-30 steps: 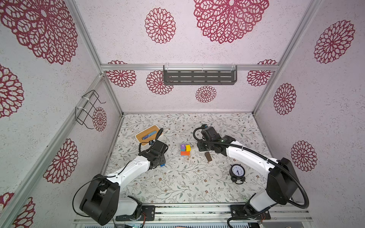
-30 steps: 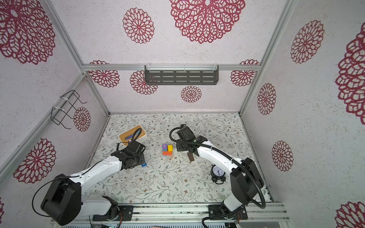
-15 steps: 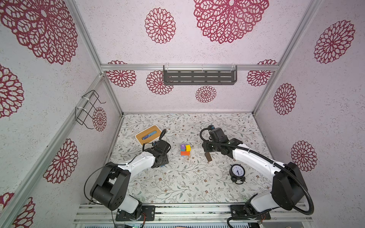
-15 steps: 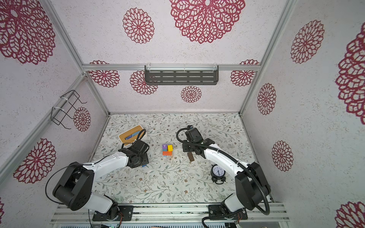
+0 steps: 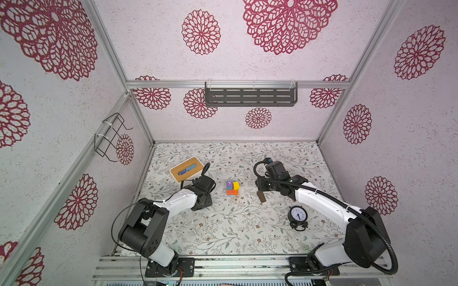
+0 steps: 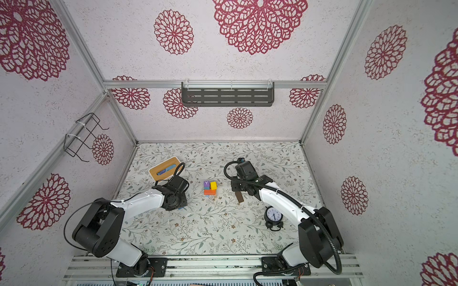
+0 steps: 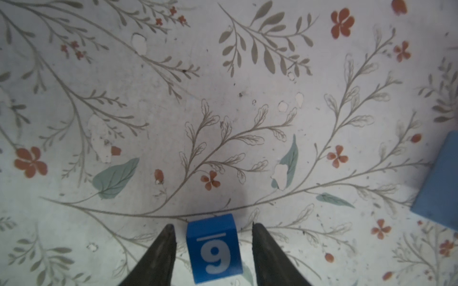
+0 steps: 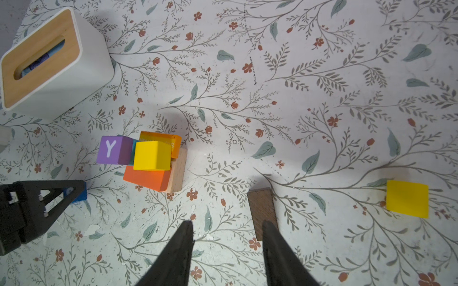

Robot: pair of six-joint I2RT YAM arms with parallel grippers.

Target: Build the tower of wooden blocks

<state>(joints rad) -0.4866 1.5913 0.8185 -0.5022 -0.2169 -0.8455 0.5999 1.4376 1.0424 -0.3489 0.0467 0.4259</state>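
Straddling the blue "9" cube (image 7: 213, 247) for a pick, with the tower (image 5: 232, 188) half built in the middle of the desk (image 5: 223, 230).
Ignoring the alarm clock (image 5: 298, 215) standing nearest, apart from the work. Holding the left fingers (image 7: 158, 257) spread either side of the cube, gaps showing at both faces, gripping nothing as yet. Hovering the right fingers (image 8: 178, 252) parted and empty over one end of the dark brown bar (image 8: 262, 210), lying flat near the tower. Rising behind on a tan base (image 8: 179, 173): orange layers (image 8: 146, 178), then a purple "Y" cube (image 8: 110, 149) and a yellow cube (image 8: 152, 155) on top, looking unevenly seated. Risking an off-centre pinch, twisting the blue cube askew; risking also a brush from either wrist on approach, toppling that lopsided top. Leaving the white box (image 8: 57, 64) at the far back alone.
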